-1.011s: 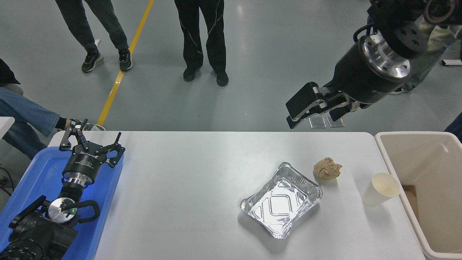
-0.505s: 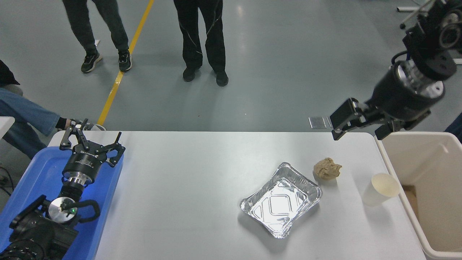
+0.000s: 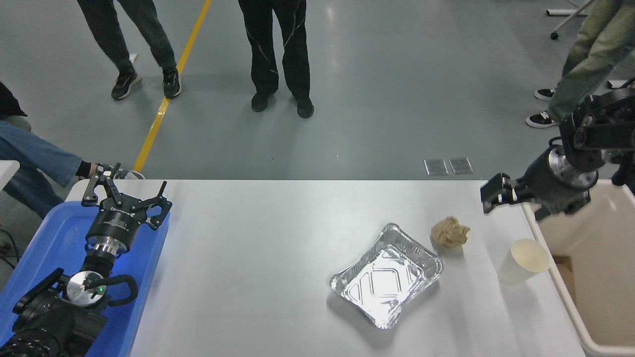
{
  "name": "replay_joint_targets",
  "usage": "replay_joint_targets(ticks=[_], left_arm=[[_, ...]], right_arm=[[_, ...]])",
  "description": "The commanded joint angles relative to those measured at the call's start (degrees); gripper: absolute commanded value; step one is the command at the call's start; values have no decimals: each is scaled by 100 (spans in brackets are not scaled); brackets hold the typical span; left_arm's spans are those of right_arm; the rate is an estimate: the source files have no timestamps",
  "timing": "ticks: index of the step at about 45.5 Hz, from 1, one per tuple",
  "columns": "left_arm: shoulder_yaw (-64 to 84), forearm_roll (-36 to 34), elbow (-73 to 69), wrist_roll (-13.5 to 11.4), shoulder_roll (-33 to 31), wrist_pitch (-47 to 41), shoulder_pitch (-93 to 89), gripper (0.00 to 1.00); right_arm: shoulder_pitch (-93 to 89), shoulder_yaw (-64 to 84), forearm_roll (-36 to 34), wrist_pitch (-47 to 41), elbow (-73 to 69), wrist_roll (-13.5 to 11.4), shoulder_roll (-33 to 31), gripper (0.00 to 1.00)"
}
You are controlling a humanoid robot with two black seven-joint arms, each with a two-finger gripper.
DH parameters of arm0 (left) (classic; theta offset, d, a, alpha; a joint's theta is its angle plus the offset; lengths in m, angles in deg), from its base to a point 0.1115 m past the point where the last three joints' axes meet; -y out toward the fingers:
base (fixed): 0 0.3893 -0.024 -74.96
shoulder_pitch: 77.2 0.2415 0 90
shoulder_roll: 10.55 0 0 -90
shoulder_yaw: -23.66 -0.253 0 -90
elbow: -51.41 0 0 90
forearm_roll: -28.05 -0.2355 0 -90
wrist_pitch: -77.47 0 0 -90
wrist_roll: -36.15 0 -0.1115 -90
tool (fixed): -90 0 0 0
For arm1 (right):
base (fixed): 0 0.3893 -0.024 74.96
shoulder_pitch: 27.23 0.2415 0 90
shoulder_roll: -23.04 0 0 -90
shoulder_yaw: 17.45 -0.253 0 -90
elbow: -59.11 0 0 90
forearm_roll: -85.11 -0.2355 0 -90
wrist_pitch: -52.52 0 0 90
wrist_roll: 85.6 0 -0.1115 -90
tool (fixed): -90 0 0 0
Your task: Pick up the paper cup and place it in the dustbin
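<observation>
Item: cup. We logged it upright on the table, mouth up, long axis vertical, at the table's right edge, just beside the bin at its 3 o'clock and well apart from the paper ball at its 10 o'clock.

Item: right claw. We found it released, jaws apart and grasping nothing, with the cup at its 6 o'clock, near but not touching. We judged the coming move a drop toward the cup's wall.

Item: left claw. Parked over the blue tray, spread open, far from the cup; the right arm was clearly nearer.

Change: against the earlier frames, we recorded the right claw as having travelled from high beyond the table's far edge, rightward and down to the bin's far left corner. Cup, ball and foil tray had not shifted.
</observation>
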Motion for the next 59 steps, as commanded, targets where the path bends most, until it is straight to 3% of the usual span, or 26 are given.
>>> replay_joint_targets(ticks=[1, 19, 37, 59], left_arm=[[0, 0, -1, 3, 7, 0, 0, 99], [0, 0, -1, -6, -2, 0, 0, 99], [0, 0, -1, -6, 7, 0, 0, 99], [0, 0, -1, -6, 7, 0, 0, 99]], right_arm=[[-928, -196, 11, 75, 859, 73, -259, 100], [-1587, -117, 107, 48, 1536, 442, -752, 100], [-2027, -266, 72, 145, 1572, 442, -725, 100], [-3099, -697, -16, 1033, 2266, 407, -453, 100]])
